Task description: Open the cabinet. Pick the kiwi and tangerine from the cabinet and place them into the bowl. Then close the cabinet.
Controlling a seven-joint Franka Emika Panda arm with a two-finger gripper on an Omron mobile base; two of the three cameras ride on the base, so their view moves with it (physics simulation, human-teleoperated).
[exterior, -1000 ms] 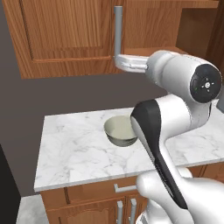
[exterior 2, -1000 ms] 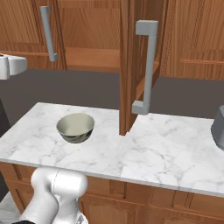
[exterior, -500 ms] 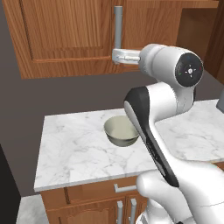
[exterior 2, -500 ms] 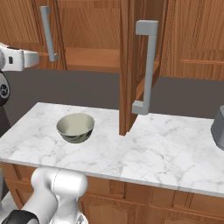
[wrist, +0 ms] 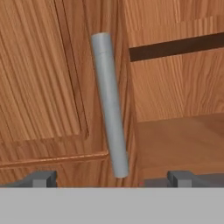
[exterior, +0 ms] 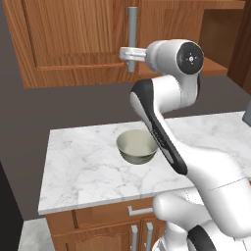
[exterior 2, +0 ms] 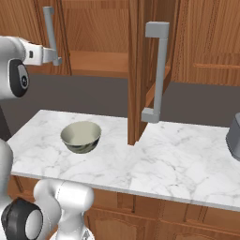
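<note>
Our claw (wrist: 111,177) hangs open, its two dark fingertips (wrist: 41,178) spread wide in front of the lower end of the left door's grey bar handle (wrist: 109,105), and it grips nothing. In the left base view the claw (exterior: 128,54) is still short of that handle (exterior: 132,29), so we judge the next move to be going further forward to the bar.

The cabinet (exterior 2: 93,33) stands half open. Its right door (exterior 2: 140,70) is swung out toward us, edge-on, with its long handle (exterior 2: 157,75) facing the room, and the wooden shelf (exterior 2: 101,63) behind it lies exposed. The left door (exterior: 73,39) looks shut flat against the frame. So the opening step is partly done, and all the rest is left: both fruits to fetch, then both doors to close.

As for the kiwi and the tangerine, we cannot make out either one. The part of the shelf we see looks bare, so they may lie behind the closed left door, though the views are too narrow to be sure. The bowl (exterior 2: 81,137) waits on the marble counter (exterior 2: 178,164), below the cabinet and toward its left side, and its cream inside holds nothing.

At the far right of the counter stands a dark grey object (exterior 2: 234,133), cut off by the picture's edge. The open right door juts out over the counter, to the right of the bowl, and could hinder a carry from the right half of the shelf.
</note>
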